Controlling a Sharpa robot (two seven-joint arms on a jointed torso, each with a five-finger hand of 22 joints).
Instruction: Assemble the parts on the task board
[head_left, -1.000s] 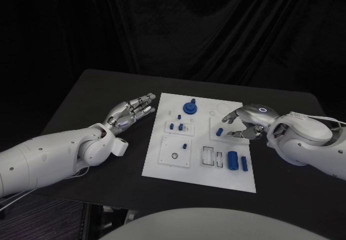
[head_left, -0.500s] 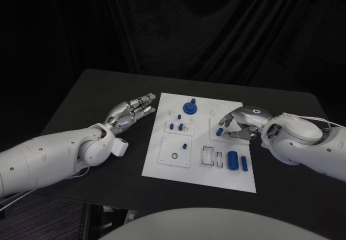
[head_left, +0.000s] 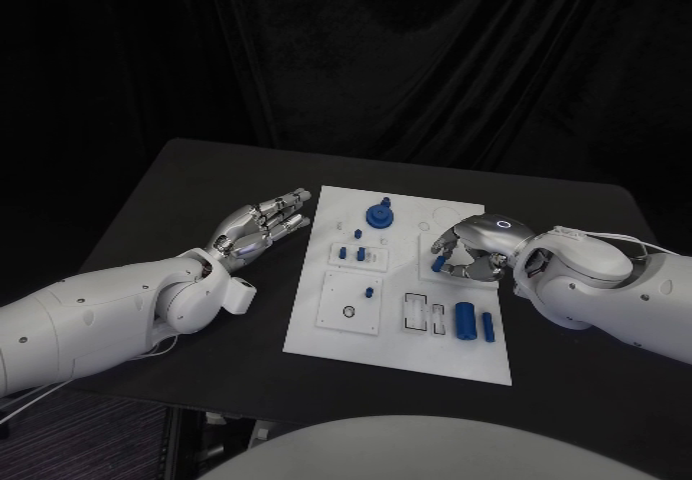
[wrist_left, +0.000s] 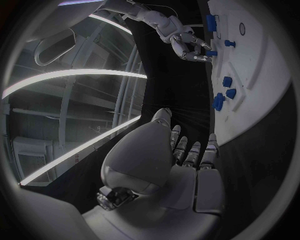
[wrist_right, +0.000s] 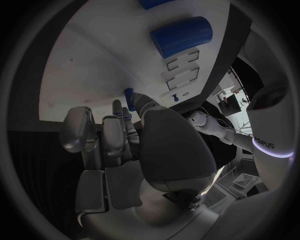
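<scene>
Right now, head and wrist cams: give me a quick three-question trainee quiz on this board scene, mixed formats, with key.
1. True or false: the left hand lies on the task board.
2. Which hand is over the small blue peg at the board's right edge? A) left B) right C) both
3. Fill in: the large blue cylinder lies on the board beside a thinner blue ____.

Key: 1 false, it is held above the black table beside the board, holding nothing. 2 B. 3 pin.
</scene>
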